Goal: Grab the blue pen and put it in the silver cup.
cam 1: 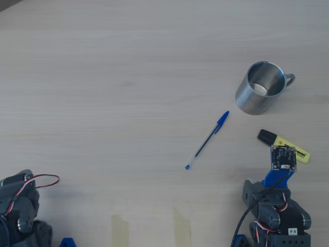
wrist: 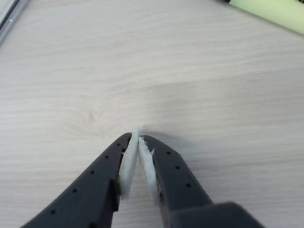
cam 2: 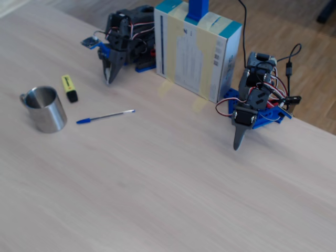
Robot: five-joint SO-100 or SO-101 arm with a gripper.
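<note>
One blue pen [cam 1: 207, 139], one silver cup [cam 1: 259, 95], one yellow highlighter [cam 1: 284, 145], two arms [cam 2: 126, 39].

Colours we are seeing on the pale wood-grain counter [cam 1: 128, 62]

We are looking at a blue pen [cam 1: 207, 139] with a clear barrel, a shiny silver cup [cam 1: 260, 94], a yellow highlighter [cam 1: 284, 145] capped black, and a dark grey tool [wrist: 138, 138] padded white.
</note>
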